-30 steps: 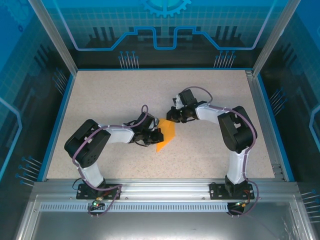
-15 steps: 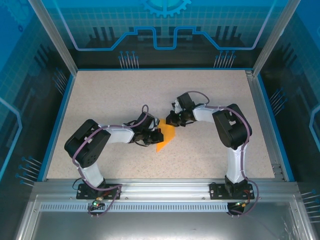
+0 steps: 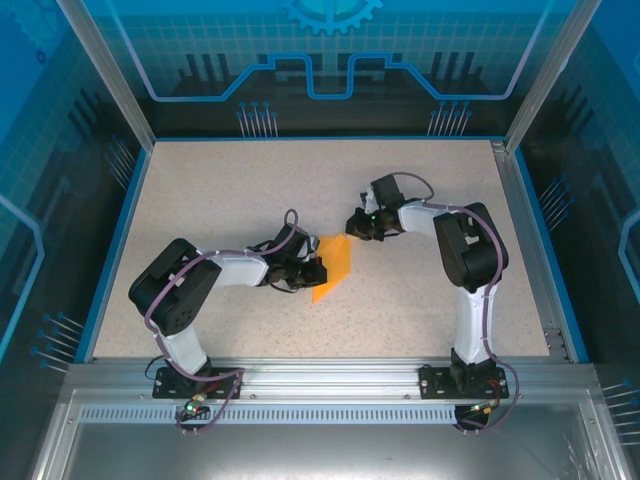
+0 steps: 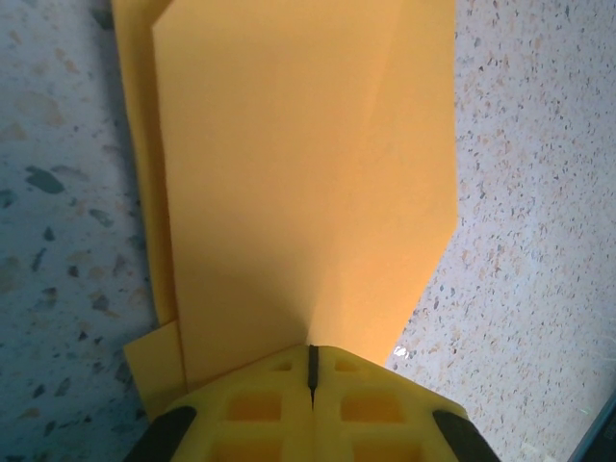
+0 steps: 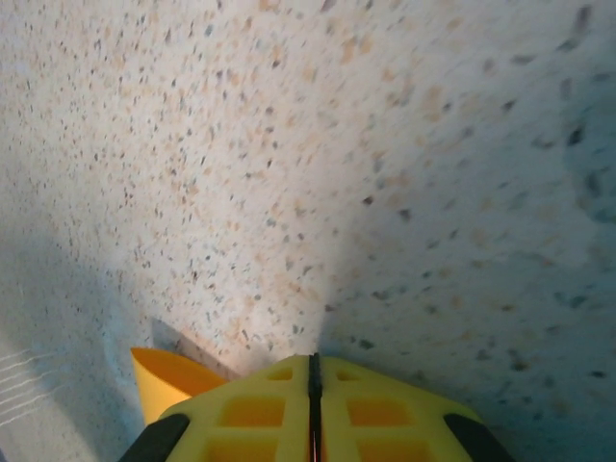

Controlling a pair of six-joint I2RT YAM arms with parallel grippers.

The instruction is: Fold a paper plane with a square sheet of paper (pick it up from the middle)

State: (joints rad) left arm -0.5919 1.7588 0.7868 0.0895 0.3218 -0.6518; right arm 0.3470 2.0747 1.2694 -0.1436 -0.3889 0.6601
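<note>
Top external: paper sheet [image 3: 338, 262] long axis diagonal, near-left to far-right.

Orange-yellow sheet of paper [image 3: 334, 266], partly folded: 2 or more layers with offset edges, 1 faint crease running from the pinched end. It sits near the middle of the speckled table [image 3: 220, 200], whether flat on it or just above cannot be told. One end is clamped in the closed left gripper [image 4: 311, 371].
</note>
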